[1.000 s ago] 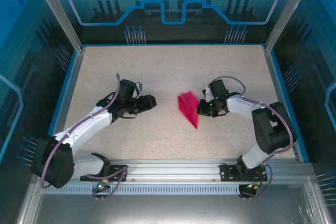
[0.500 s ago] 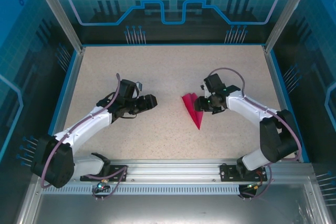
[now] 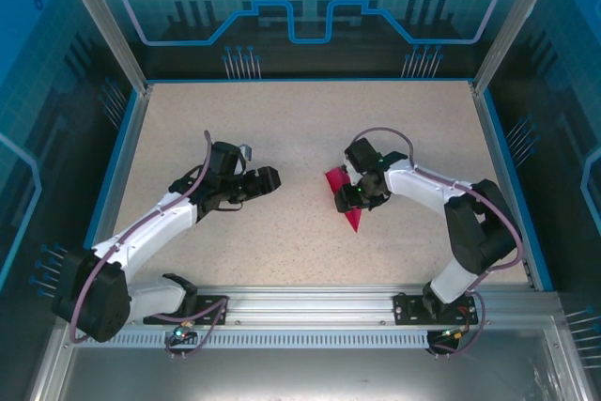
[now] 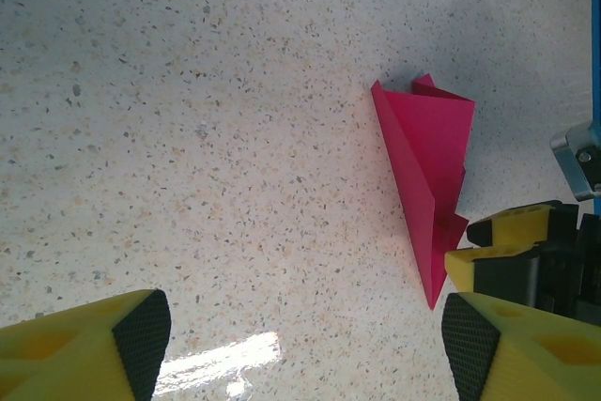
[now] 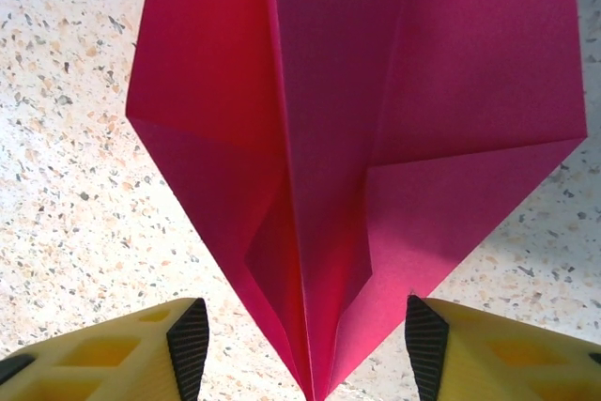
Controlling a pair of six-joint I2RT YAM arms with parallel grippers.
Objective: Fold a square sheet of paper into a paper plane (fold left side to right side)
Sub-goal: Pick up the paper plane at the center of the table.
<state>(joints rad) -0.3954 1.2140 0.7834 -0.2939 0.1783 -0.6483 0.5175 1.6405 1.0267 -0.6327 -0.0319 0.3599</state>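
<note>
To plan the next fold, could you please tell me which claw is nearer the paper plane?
Right. The right claw sits over the paper plane, open and straddling its narrow end; the left claw hovers to the plane's left, clear of it.

Bright, even light comes from overhead onto my table (image 3: 282,138), leaving only soft, short shadows. My left wrist view has a white glare streak low on the speckled surface. My right wrist view is sharp on the paper plane (image 5: 357,91), darker along its centre crease.
</note>
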